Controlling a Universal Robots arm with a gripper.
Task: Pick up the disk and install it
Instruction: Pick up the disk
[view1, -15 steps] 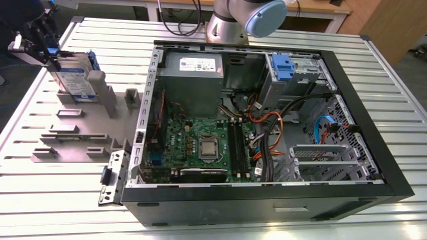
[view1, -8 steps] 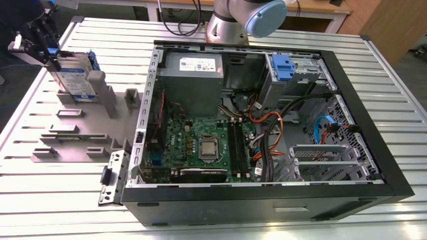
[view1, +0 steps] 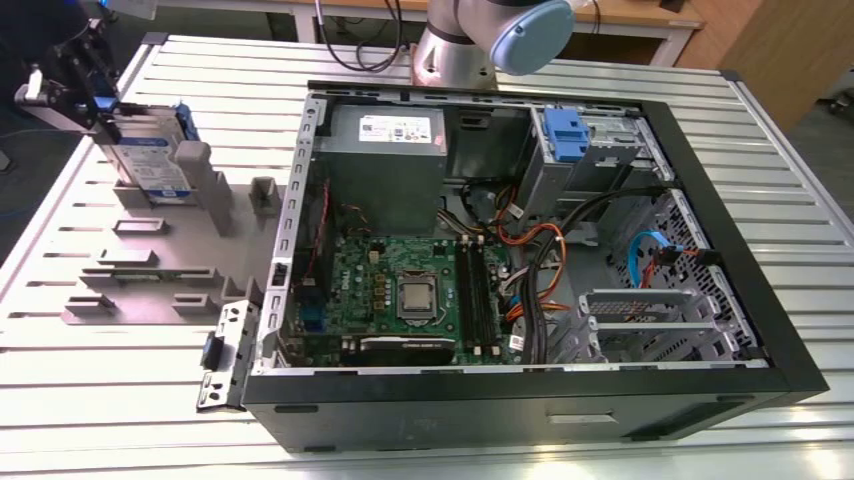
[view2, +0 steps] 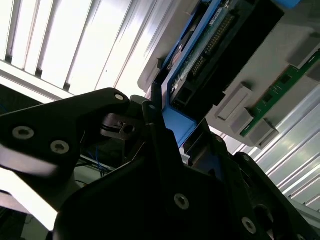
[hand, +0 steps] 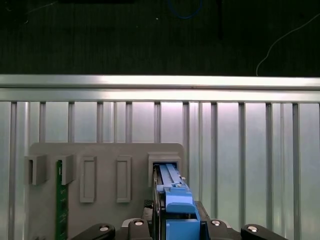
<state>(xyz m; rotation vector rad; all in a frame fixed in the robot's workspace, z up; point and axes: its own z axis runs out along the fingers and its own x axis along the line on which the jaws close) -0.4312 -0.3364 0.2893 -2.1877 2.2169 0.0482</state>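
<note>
In the exterior view the disk (view1: 150, 160) stands on end in the grey holder (view1: 147, 272) on the tabletop (view1: 787, 200), at that view's left of the open computer case (view1: 534, 400), with its long axis upright, its label facing the camera, and the tool (view1: 96, 105) at its upper end. In the second wrist view the tool (view2: 172, 117) appears pressed onto the blue carrier edge of the disk (view2: 210, 40), one finger on each side. In the first wrist view the disk (hand: 172, 195) runs straight from the tool (hand: 175, 227) down into the holder (hand: 100, 165) slot.
</note>
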